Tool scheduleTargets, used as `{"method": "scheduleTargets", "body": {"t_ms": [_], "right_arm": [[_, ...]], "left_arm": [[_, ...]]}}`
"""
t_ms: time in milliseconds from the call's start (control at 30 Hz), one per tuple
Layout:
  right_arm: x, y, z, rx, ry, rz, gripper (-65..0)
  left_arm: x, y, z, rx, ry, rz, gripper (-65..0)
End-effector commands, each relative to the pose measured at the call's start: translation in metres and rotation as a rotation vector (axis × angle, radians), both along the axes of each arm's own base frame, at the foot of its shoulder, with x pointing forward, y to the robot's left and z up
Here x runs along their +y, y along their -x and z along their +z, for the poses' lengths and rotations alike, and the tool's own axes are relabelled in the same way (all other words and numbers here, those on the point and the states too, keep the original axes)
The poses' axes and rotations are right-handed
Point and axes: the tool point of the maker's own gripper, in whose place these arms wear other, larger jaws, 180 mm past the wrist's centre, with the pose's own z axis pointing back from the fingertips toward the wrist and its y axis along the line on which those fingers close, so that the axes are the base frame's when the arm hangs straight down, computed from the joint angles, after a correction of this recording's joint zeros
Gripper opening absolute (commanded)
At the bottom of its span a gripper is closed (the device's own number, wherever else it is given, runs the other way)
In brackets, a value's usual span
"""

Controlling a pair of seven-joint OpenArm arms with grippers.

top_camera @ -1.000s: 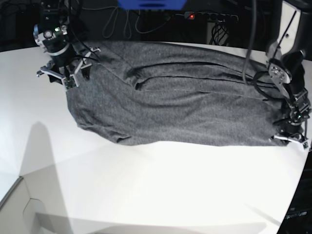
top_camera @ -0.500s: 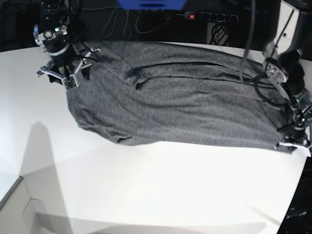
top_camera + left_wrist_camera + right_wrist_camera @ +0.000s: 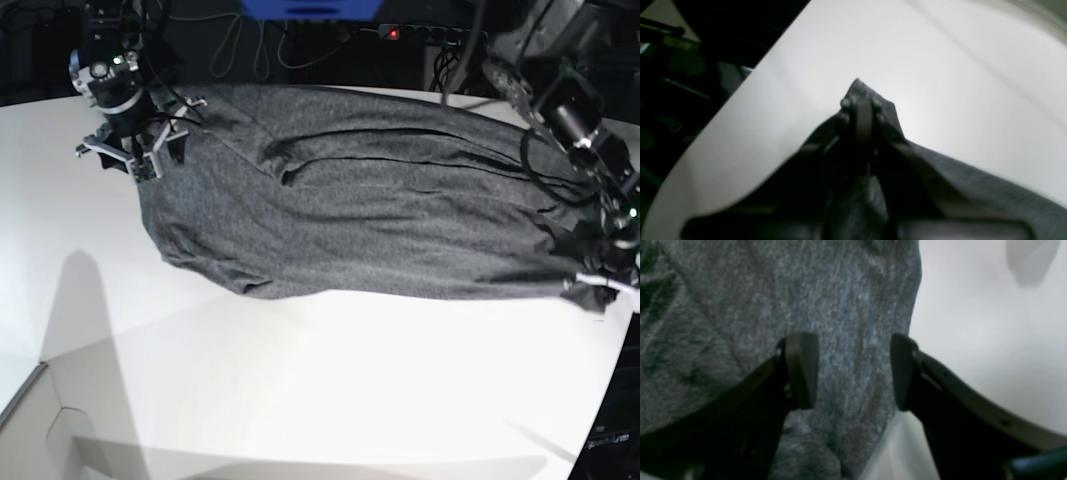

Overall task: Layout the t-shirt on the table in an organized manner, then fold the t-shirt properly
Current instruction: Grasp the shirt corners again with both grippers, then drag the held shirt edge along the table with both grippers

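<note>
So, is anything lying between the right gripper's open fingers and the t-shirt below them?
No. In the right wrist view the right gripper stands open directly over the t-shirt; only grey knit shows in the gap, with bare table beside it.

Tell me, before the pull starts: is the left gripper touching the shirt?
Touching. In the left wrist view the left gripper has its jaws shut on a pinched corner of the shirt.

Black power strip [image 3: 435,34] with red light, looped cables [image 3: 250,45].
</note>
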Motion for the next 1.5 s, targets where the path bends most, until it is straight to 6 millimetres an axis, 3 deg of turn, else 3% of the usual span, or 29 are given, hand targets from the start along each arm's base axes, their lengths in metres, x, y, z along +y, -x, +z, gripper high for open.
{"method": "scheduleTargets", "body": {"t_ms": [0, 200, 500, 700, 767, 867, 1000, 1300, 1467], "right_arm": [[-0.001, -0.007, 0.012, -0.049, -0.001, 0.002, -30.6], [-0.009, -0.018, 0.023, -0.094, -0.003, -0.042, -30.2], [-0.011, -0.062, 0.054, -0.218, -0.016, -0.06, -30.1], [0.039, -0.085, 0.065, -0.25, -0.061, 0.105, -23.0], [0.061, -0.089, 0.059, -0.229, -0.077, 0.201, -22.1], [0.077, -0.097, 0.041, -0.17, -0.073, 0.322, -22.1], [0.073, -0.114, 0.024, -0.127, -0.059, 0.346, -22.2], [0.067, -0.147, 0.014, -0.1, -0.071, 0.325, -22.8], [0.065, -0.156, 0.003, -0.066, -0.084, 0.316, -33.3]], "left_arm": [[0.007, -0.003, 0.024, -0.072, -0.027, 0.008, -64.9], [0.008, 0.033, 0.02, -0.093, -0.016, 0.012, -64.9], [0.009, 0.073, 0.019, -0.11, 0.0, 0.011, -64.9], [0.008, 0.074, 0.019, -0.117, 0.009, 0.011, -64.9], [0.008, 0.073, 0.02, -0.12, 0.009, 0.011, -64.9], [0.008, 0.072, 0.021, -0.12, 0.008, 0.011, -64.9], [0.015, 0.072, 0.028, -0.127, -0.011, 0.01, -64.9], [0.017, 0.071, 0.032, -0.133, -0.02, 0.008, -64.9], [0.016, 0.07, 0.039, -0.147, -0.032, 0.006, -64.9]]}}
